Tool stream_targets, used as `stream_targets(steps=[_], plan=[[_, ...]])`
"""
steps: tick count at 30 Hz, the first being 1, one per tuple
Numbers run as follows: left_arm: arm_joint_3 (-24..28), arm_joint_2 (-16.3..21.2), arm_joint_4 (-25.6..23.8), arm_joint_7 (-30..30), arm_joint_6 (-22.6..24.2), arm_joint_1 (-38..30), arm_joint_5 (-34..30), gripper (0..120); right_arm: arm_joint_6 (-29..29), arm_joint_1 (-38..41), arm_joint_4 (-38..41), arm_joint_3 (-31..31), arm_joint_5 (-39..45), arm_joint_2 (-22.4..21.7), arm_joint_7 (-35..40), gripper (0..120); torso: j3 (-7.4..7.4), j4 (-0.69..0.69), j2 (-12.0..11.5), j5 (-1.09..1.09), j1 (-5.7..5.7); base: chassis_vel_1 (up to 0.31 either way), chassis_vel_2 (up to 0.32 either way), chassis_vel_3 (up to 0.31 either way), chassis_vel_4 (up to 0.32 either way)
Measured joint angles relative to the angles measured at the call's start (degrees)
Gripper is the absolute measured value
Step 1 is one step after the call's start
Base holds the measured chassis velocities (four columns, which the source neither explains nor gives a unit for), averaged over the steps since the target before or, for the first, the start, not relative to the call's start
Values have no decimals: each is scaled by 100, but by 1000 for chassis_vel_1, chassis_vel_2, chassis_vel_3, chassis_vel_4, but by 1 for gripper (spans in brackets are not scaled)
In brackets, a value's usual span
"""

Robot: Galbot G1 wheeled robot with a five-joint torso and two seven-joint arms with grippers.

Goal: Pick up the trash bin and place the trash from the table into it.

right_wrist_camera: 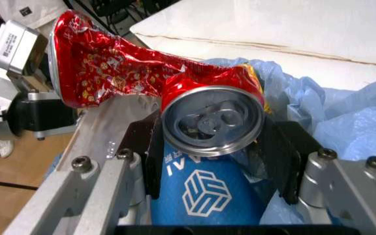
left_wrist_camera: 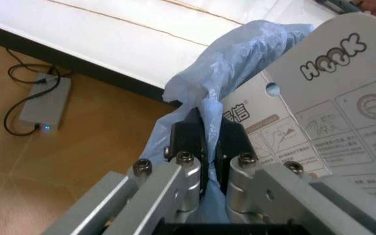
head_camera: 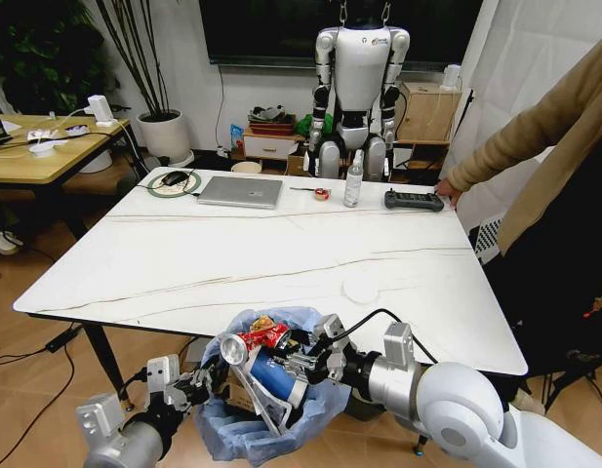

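The trash bin (head_camera: 244,436), lined with a crinkly light-blue bag (left_wrist_camera: 240,54), hangs just below the table's (head_camera: 232,263) near edge. My left gripper (head_camera: 208,375) is shut on the bag and rim at the bin's left side (left_wrist_camera: 204,142). Over the bin's mouth my right gripper (head_camera: 305,353) is shut on a crushed red-silver can (head_camera: 254,341), its pads against the can's top end (right_wrist_camera: 213,120). Beneath the can, inside the bin, lie a blue paper cup (right_wrist_camera: 201,196) and printed cardboard (left_wrist_camera: 332,112). A white round lid (head_camera: 361,289) rests on the table near the front.
Along the table's far edge are a mouse on a round pad (head_camera: 174,178), a laptop (head_camera: 240,191), a tape roll (head_camera: 322,193), a spray bottle (head_camera: 353,180) and a black controller (head_camera: 413,201). A person's hand (head_camera: 445,190) rests at the far right corner. A power brick (left_wrist_camera: 44,103) lies on the floor.
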Motion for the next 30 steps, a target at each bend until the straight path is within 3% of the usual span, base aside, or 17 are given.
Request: stream_targets(steps=[8,20,24,30], plan=[[6,-10,4,-1,0,-2,22,0,14,12,32,80,-33,-45,-8,47,0,0,0,0,-1,0,0,0,0],[11,0,5,-2,3,-31,2,0,21,13,41,63,-48,-58,-33,93,0,0,0,0,-1,0,0,0,0],[9,12,17,-4,4,-41,-10,0,7,34,43,65,-49,-84,-31,100,0,0,0,0,-1,0,0,0,0],[9,17,23,-5,4,-59,-43,0,-44,58,116,209,-91,-214,-26,100,0,0,0,0,-1,0,0,0,0]])
